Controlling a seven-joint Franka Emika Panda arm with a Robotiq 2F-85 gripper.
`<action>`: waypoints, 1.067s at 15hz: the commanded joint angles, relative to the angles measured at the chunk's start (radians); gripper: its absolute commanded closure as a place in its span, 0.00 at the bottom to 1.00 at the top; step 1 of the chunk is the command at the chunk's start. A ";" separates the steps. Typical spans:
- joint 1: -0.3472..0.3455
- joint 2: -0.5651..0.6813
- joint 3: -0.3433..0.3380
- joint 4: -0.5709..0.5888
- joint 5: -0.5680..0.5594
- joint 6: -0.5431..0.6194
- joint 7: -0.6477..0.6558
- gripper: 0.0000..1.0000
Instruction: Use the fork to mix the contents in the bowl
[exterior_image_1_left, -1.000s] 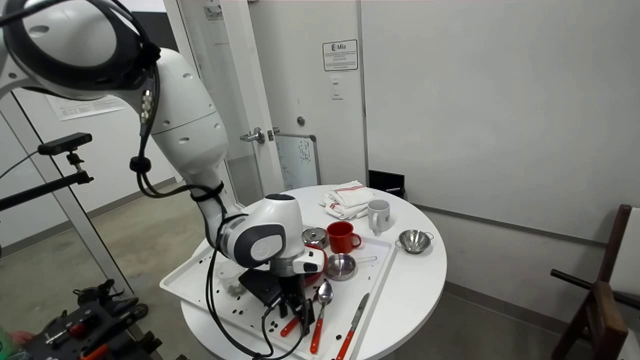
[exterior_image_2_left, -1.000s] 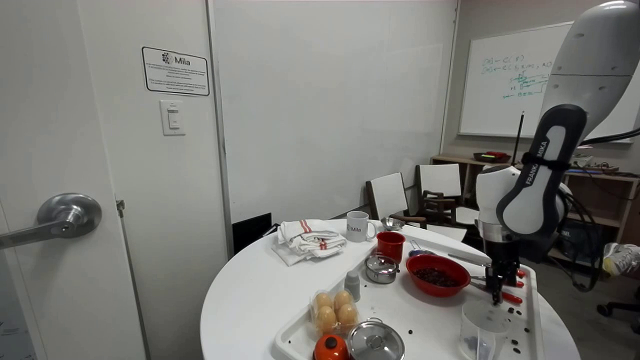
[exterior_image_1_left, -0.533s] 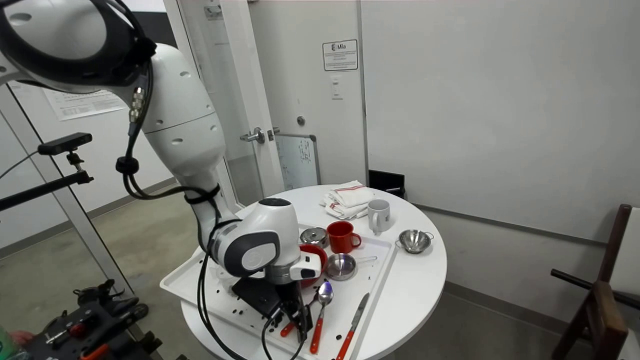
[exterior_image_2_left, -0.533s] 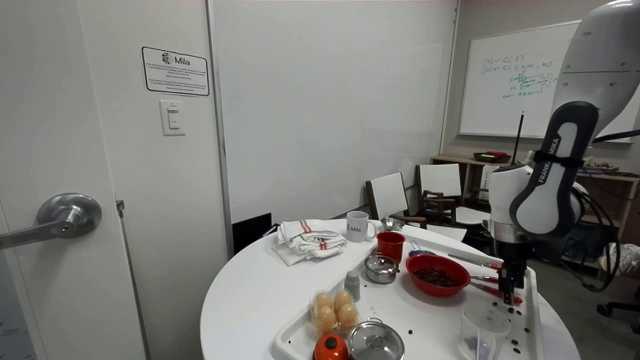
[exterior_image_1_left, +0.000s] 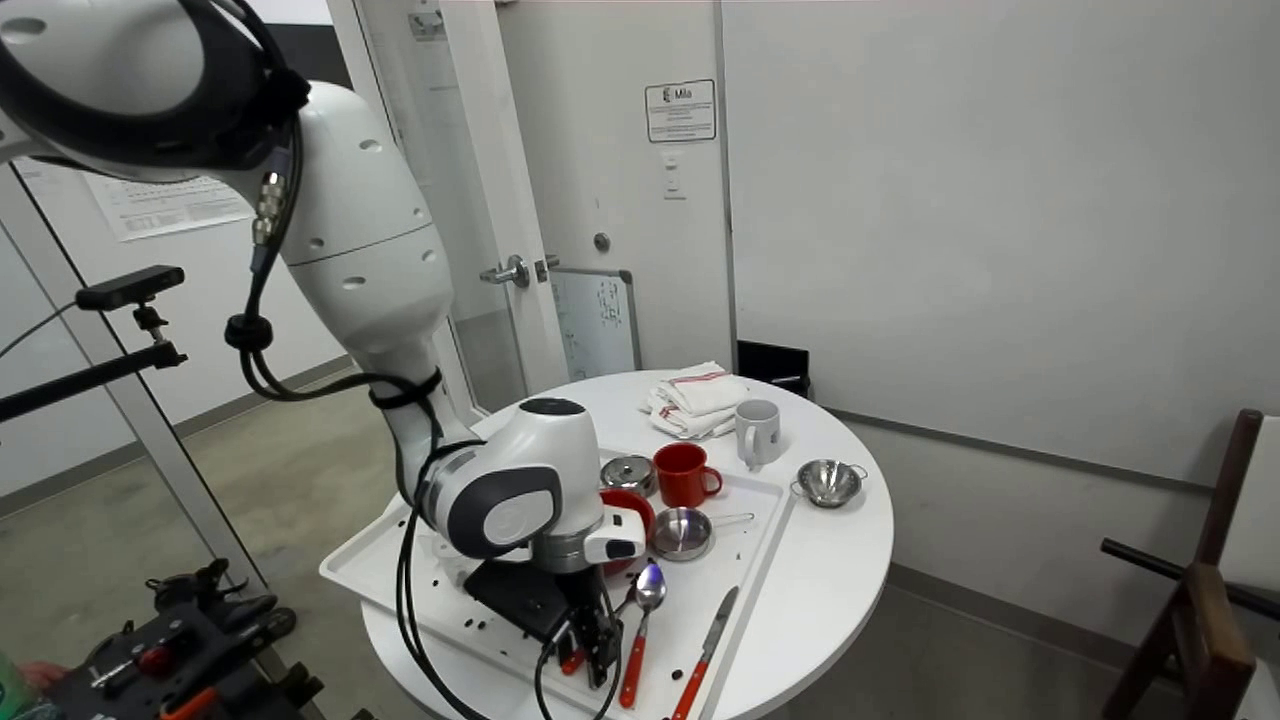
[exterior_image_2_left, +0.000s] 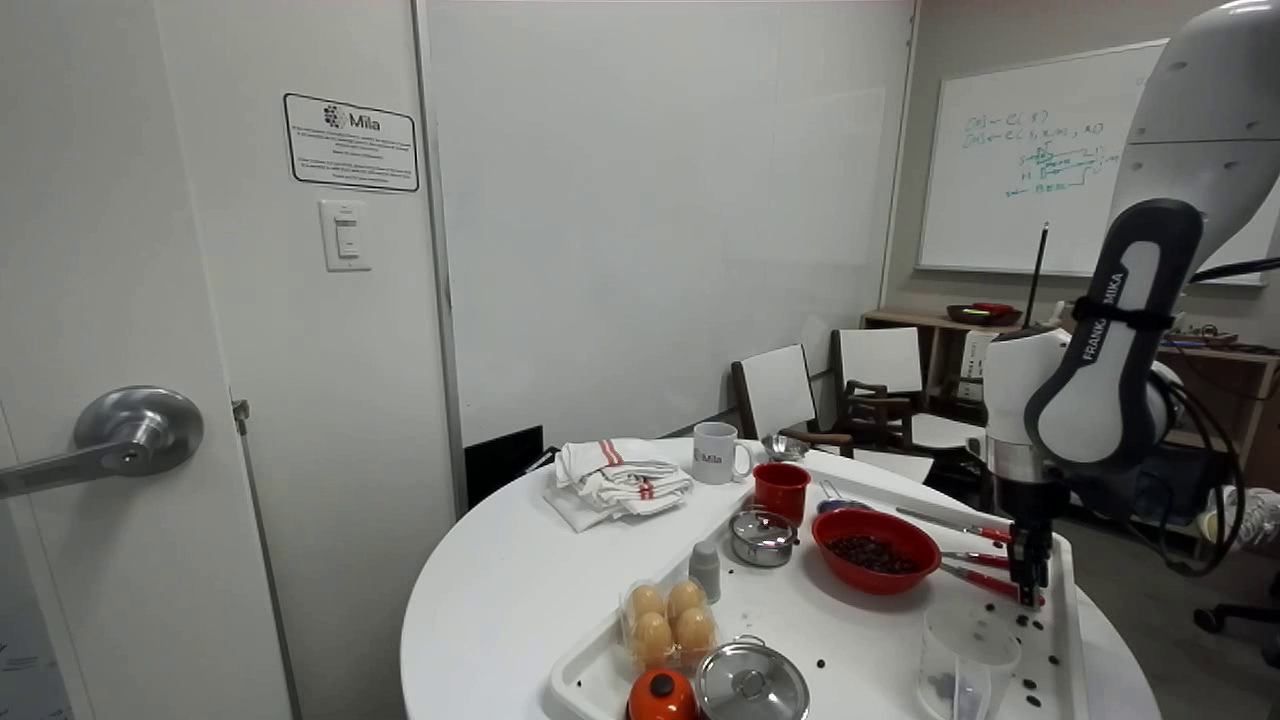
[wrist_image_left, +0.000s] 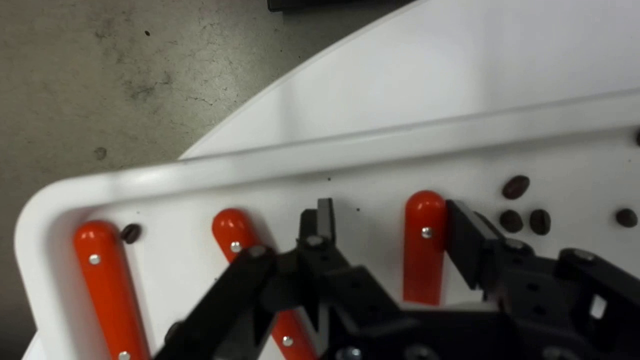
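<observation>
The red bowl (exterior_image_2_left: 880, 582) stands on the tray with the dark contents (exterior_image_2_left: 870, 553) inside. It also shows partly behind the arm in an exterior view (exterior_image_1_left: 640, 512). A red-handled utensil, apparently the fork (wrist_image_left: 424, 260), lies on the tray; its head is not clearly seen. Its handle also shows partly behind the gripper in an exterior view (exterior_image_1_left: 572, 663). My gripper (wrist_image_left: 390, 217) is open, low over the tray, with one finger on each side of this handle. The right finger is at or touching the handle; a gap separates the left finger from it.
A spoon (exterior_image_1_left: 637, 665) and a knife (exterior_image_1_left: 705, 660) lie beside the fork on the white tray (exterior_image_2_left: 1068, 600). A clear measuring cup (exterior_image_2_left: 965, 650), a small metal pan (exterior_image_1_left: 682, 533) and a red cup (exterior_image_1_left: 685, 475) stand nearby. Loose beans (wrist_image_left: 515, 187) are scattered about.
The gripper has moved away from the measuring cup toward the handle ends and a little lower, now around the fork's handle. The bowl and utensils have not moved.
</observation>
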 joint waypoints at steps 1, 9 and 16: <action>-0.032 -0.026 0.022 -0.019 -0.023 0.002 -0.033 0.71; -0.101 -0.043 0.087 -0.006 0.005 -0.050 -0.061 0.93; -0.146 -0.101 0.123 0.018 0.051 -0.181 -0.043 0.93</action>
